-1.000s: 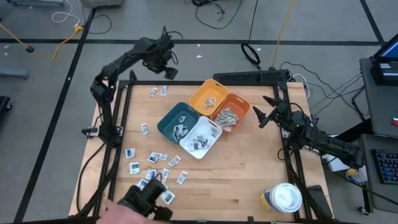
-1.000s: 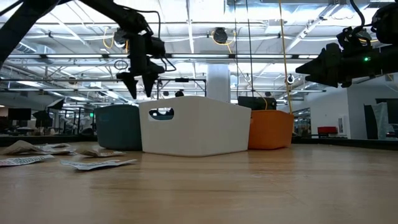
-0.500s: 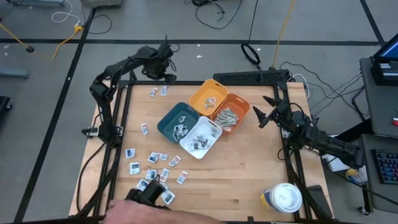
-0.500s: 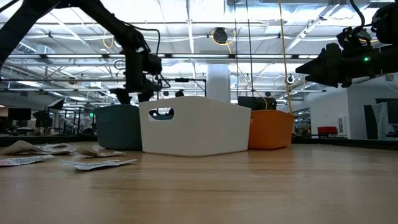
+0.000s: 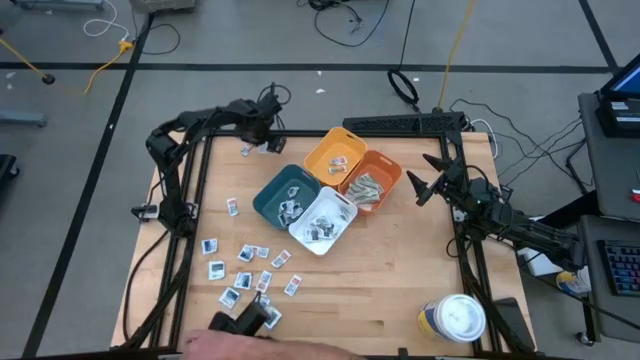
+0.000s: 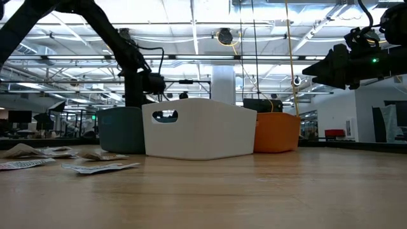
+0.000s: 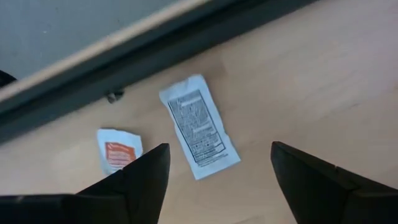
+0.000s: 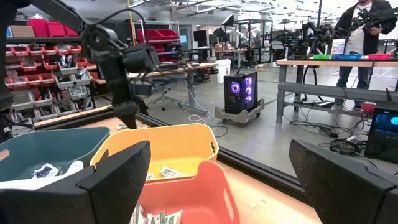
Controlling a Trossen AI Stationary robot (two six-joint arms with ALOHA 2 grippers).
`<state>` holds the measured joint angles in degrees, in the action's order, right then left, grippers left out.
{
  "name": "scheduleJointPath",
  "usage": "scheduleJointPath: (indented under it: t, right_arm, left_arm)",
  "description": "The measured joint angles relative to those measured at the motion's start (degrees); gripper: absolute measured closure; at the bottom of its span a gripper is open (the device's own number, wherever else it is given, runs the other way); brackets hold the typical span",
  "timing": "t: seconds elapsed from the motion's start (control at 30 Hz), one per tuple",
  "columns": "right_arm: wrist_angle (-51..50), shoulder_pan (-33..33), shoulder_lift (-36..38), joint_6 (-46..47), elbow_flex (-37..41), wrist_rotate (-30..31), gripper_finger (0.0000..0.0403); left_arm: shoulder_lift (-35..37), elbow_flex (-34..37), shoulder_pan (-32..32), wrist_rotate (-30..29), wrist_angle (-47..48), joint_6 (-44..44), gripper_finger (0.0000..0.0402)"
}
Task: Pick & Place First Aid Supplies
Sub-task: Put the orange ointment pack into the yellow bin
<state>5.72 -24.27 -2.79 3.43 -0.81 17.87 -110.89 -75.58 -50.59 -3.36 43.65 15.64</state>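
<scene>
- Nearest the front edge, well before the bins: a scatter of small white packets [image 5: 250, 272] flat on the table [image 5: 380, 280].
- Beside that scatter, at the very front: a person's hand [image 5: 215, 343] holding a dark device [image 5: 245, 318].
- Off toward the front right corner from the bins: a white-lidded tub [image 5: 460, 316].
- Mid-table, four bins clustered and touching: white bin [image 5: 322, 220] nearest, teal bin [image 5: 287, 193] beside it, orange bin [image 5: 372, 180] and yellow bin [image 5: 334, 153] behind; packets inside each.
- Right of the orange bin, raised off the table: right gripper [image 5: 422, 178], fingers spread wide, empty.
- Beyond the teal bin, by the back rail: left gripper [image 5: 266, 140] low over the table, fingers [image 7: 134, 177] spread, pinching nothing.
- Between those fingers: a long white packet [image 7: 199, 126] lying flat, an orange-marked packet [image 7: 119, 149] just beside it.
</scene>
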Motion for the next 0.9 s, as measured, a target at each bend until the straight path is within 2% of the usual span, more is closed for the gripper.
scheduleJointPath:
  t: [0.17, 0.3, 0.67, 0.9]
  right_arm:
    - [0.0, 0.0, 0.0, 0.0, 0.0, 0.0, 0.0026]
    - [0.0, 0.0, 0.0, 0.0, 0.0, 0.0, 0.0026]
    - [0.0, 0.0, 0.0, 0.0, 0.0, 0.0, 0.0026]
    - [0.0, 0.0, 0.0, 0.0, 0.0, 0.0, 0.0026]
  left_arm:
    - [-0.5, 2.9, 0.0, 0.3, -1.8, -0.1, 0.0133]
    - [-0.9, 3.7, 0.0, 0.8, -1.9, -0.3, 0.0161]
    - [-1.0, 3.8, 0.1, 0.5, -3.4, -1.2, 0.0313]
    - [-1.0, 3.9, 0.1, 0.9, -3.1, -3.6, 0.0387]
